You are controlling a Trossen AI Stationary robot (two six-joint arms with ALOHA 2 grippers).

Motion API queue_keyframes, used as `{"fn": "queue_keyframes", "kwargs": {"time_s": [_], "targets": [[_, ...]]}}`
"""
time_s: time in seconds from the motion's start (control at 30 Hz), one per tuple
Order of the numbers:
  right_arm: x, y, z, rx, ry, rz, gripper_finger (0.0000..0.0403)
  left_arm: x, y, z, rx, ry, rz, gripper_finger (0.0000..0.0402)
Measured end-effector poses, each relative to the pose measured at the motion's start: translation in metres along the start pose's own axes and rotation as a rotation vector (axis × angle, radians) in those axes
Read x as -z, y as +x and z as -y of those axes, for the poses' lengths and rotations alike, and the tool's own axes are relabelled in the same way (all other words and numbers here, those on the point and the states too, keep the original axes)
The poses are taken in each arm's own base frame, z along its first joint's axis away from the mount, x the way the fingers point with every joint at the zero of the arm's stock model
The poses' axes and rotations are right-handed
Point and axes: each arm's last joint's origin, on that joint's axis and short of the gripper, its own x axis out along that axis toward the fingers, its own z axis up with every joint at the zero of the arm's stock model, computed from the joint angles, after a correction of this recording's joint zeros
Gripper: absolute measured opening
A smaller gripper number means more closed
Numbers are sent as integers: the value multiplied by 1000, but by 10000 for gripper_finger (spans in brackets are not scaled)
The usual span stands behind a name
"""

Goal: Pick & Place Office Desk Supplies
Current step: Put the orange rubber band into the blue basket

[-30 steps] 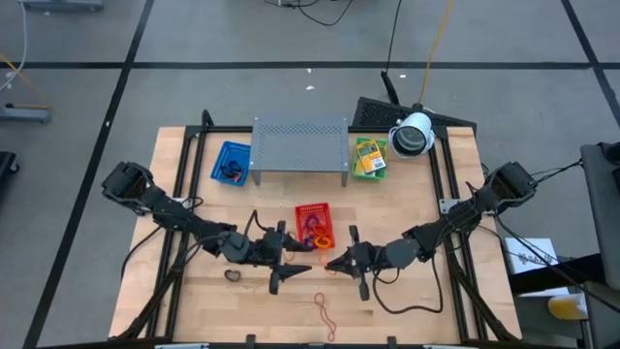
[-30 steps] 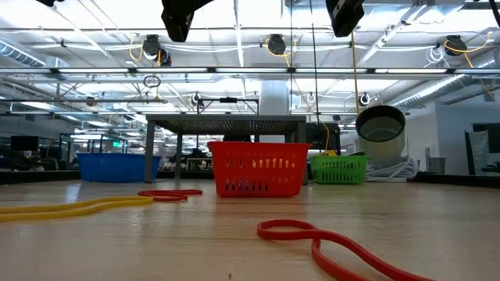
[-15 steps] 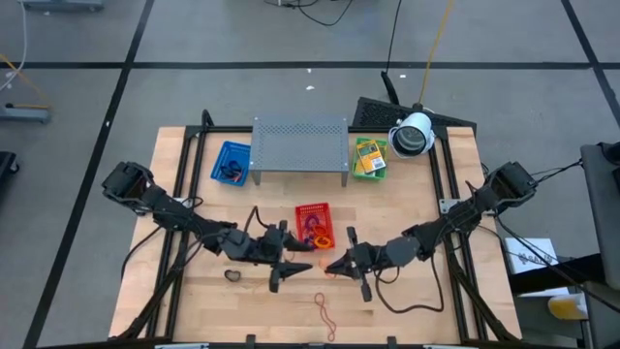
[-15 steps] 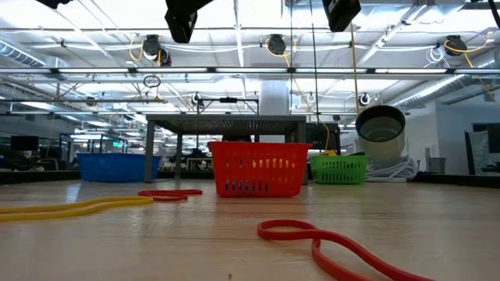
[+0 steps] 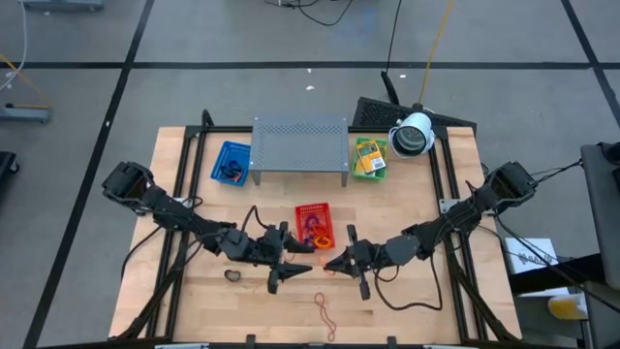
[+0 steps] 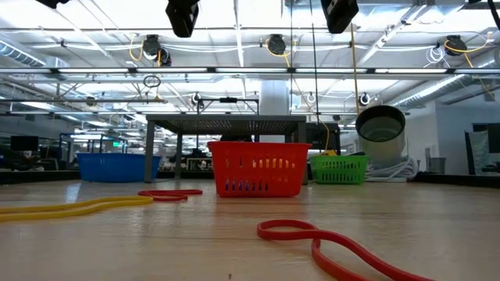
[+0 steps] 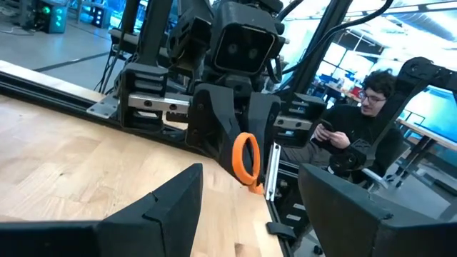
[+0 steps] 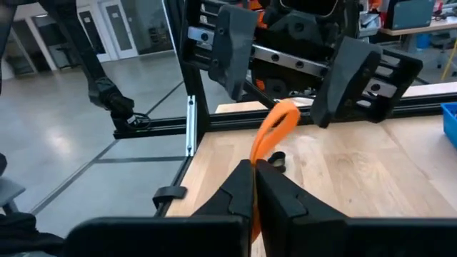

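Note:
In the high view both grippers hang level over the middle of the table and face each other. My right gripper (image 5: pixel 335 264) is shut on an orange rubber band (image 7: pixel 246 158). My left gripper (image 5: pixel 295 264) stands open a little to its left, its fingers (image 8: pixel 232 43) spread to either side of the band's free loop; no touch shows. More bands lie flat on the wood: a red one (image 6: pixel 312 234), a yellow one (image 6: pixel 70 207), a dark one (image 5: pixel 233 275) and a reddish one (image 5: pixel 325 312). Yellow-and-green packets (image 5: pixel 369 157) lie in the green basket. My right gripper pinches the orange band's lower end (image 8: pixel 265 151) between its two shut fingers. The fingers lie level and point toward the table's left. The rest of the band stands up as a loop (image 8: pixel 280 118) past the fingertips, lifted clear of the table.
A red basket (image 5: pixel 312 225) with bands in it stands just beyond the grippers. A blue basket (image 5: pixel 231 162), the grey perforated rack (image 5: pixel 300 145) and a white round lamp-like device (image 5: pixel 413 134) line the far side. A seated person (image 7: pixel 357 121) shows beyond the table.
My left gripper has rolled slightly in place, still open. My right gripper keeps the orange band where it was.

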Motion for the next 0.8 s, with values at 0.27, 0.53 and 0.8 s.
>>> {"fn": "queue_keyframes", "kwargs": {"time_s": [0.27,0.53,0.8], "targets": [[-1,2,5,-20,-5,-4,0,0,0,0,3,-13,-1,241],[9,17,13,-14,33,65,0,0,0,1,21,-15,-10,241],[17,24,25,21,79,53,0,1,0,0,20,-18,-15,241]]}}
